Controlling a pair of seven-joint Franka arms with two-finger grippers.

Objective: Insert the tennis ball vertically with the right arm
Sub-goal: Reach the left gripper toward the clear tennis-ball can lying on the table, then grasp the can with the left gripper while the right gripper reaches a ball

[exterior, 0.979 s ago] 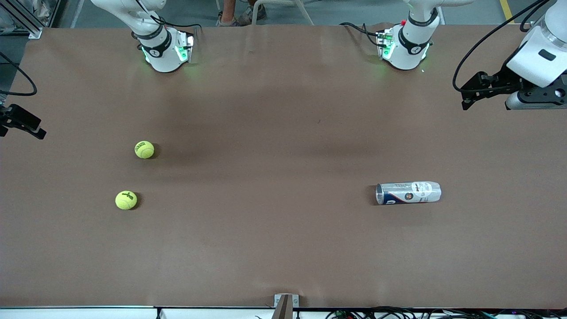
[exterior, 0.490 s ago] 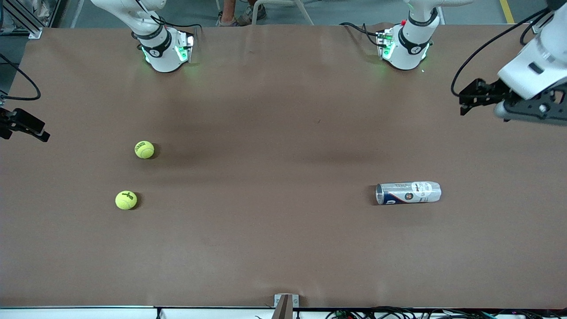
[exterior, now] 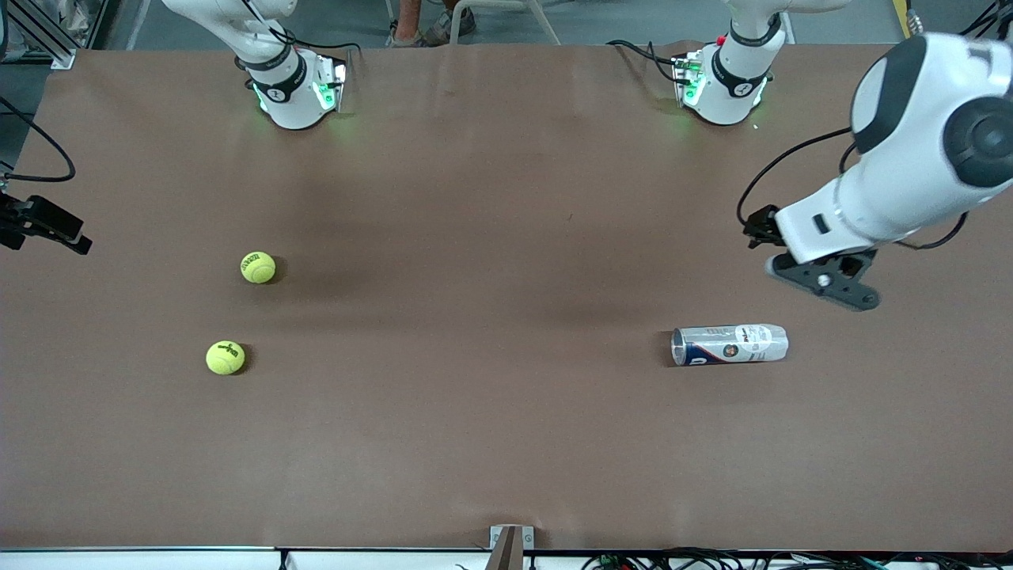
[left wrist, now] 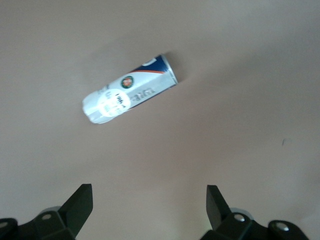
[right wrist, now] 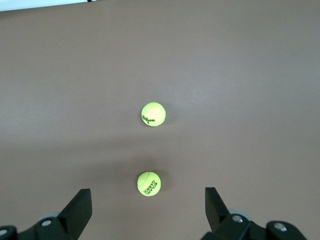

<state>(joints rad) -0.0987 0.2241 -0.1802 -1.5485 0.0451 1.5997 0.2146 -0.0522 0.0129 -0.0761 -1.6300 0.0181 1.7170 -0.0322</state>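
In the front view, two balls are seen on the table [exterior: 506, 443] toward the right arm's end: one ball [exterior: 258, 267] farther from the camera, the other ball [exterior: 225, 357] nearer. The can [exterior: 729, 344] lies on its side toward the left arm's end. The left gripper [exterior: 823, 281] is held high over the table, still away from the can. The right gripper [exterior: 43, 226] is at the table's edge.

In the left wrist view, the can [left wrist: 129, 96] is seen between wide open jaws.

In the right wrist view, both balls [right wrist: 153, 114] [right wrist: 148, 183] are framed, jaws wide, nothing held.

It is judged that the task is at its start: the can must be stood upright, and a ball must be grasped by the right gripper.
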